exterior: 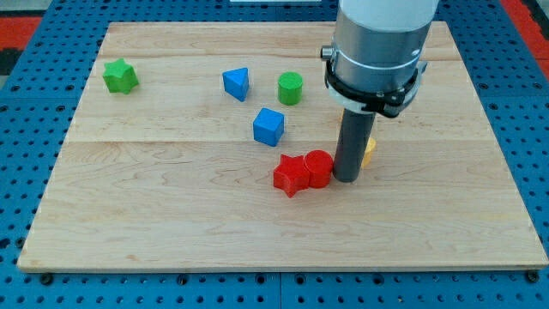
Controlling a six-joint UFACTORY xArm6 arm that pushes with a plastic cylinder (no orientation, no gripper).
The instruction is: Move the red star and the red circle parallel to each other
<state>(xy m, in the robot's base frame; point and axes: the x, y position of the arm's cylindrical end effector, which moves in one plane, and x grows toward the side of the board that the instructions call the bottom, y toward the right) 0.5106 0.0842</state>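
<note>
On the wooden board (171, 215), my tip (346, 178) touches the red circle's (318, 166) right, beside the red star (292, 174).

red star (291, 174) touching red circle (318, 167) on its right, my tip (346, 178) just beside

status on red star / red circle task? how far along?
Looks done: the red star and red circle sit side by side, touching, near the board's middle. In hand: my tip stands right against the circle on the view's right. A yellow block is mostly hidden behind the rod. Left: probably only a small nudge to level the pair, if any, then backing off.
</note>
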